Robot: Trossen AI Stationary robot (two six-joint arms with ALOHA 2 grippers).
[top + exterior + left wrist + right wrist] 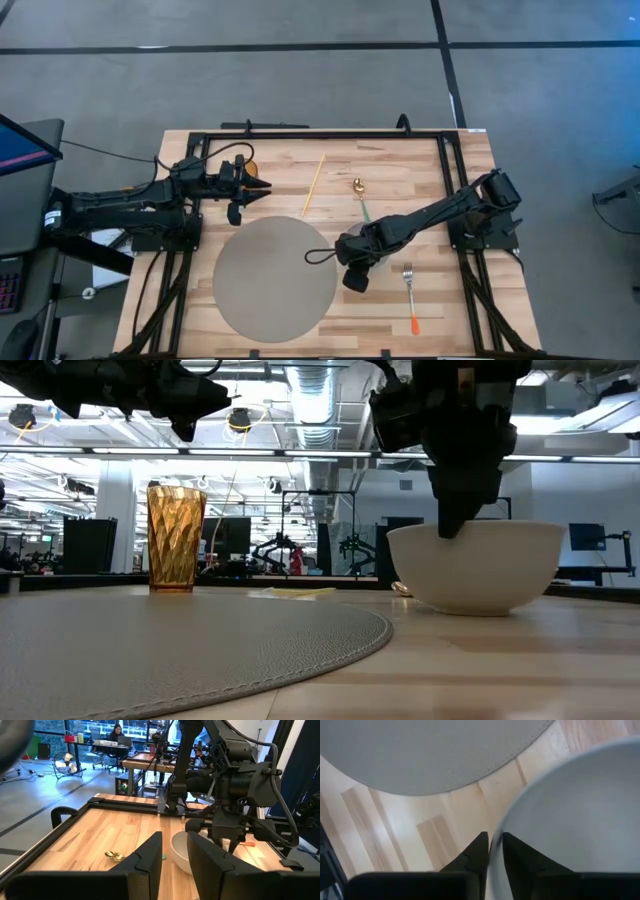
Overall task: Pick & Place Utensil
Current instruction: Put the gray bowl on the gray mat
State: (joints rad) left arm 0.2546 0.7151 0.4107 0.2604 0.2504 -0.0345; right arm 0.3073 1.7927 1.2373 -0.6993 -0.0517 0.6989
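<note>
White bowl (pixel 478 568) — one — rim pinched by right claw (pixel 491 851); left claw (pixel 175 857) released; one fork (pixel 410 297).

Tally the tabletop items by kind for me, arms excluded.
Round grey placemat: 1
White bowl, gripped at its rim by the right gripper: 1
Amber glass: 1
Utensils: 3 (gold spoon, orange-handled fork, yellow stick)
Total: 6

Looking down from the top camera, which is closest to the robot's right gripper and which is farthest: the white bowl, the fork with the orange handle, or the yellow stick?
1. White bowl: the right gripper pinches its rim.
2. Orange-handled fork: on bare wood, on the gripper's side away from the round grey placemat.
3. Thin yellow stick: farthest, at the table's far part, beyond the placemat.
</note>
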